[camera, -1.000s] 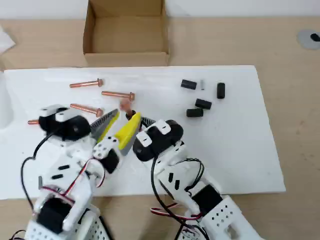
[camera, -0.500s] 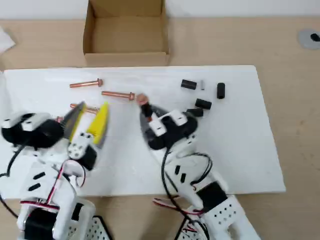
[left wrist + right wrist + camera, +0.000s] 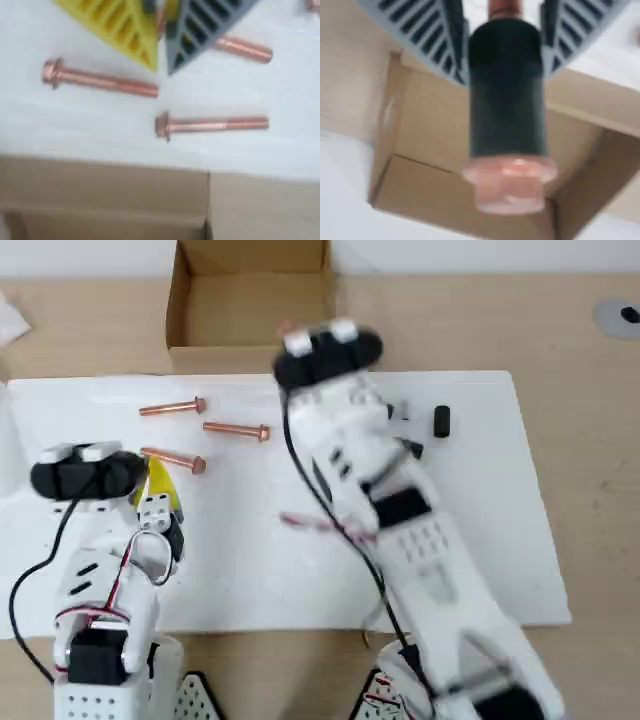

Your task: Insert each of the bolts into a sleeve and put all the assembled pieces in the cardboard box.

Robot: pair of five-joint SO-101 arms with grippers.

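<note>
1. One finished unit is on its way to the box. The right gripper (image 3: 505,72) has its two grey ribbed fingers (image 3: 432,30) clamped on the assembled piece (image 3: 506,90), a black cylindrical sleeve slid over a copper-coloured flanged metal bolt. The flanged head sticks out beyond the fingertips.
2. Past those fingertips lies the open brown cardboard box (image 3: 445,200). In the high view the arm is stretched out to the box's near wall (image 3: 255,358), close to a corner. The piece seems to hang about over that wall rather than well inside.
3. So the step in hand is the drop-off. As I judge it, the next move calls for carrying the piece a little further over the box floor, then spreading the fingers so it falls clear of the rim.
4. The left gripper (image 3: 161,67) sits right over one of four loose copper-coloured flanged bolts (image 3: 236,429) on the white sheet (image 3: 480,540). Whether it has closed on that bolt I cannot tell.
5. Much remains — the loose bolts are unsleeved, and a loose black sleeve (image 3: 441,421) lies well apart from them, beyond the right arm.
6. Against a second ago, the two grippers no longer meet tip to tip at mid-sheet. Half a second ago the right one had lifted away with the piece, and it has since swung forward to the box. The left one has drawn back toward the bolts.
</note>
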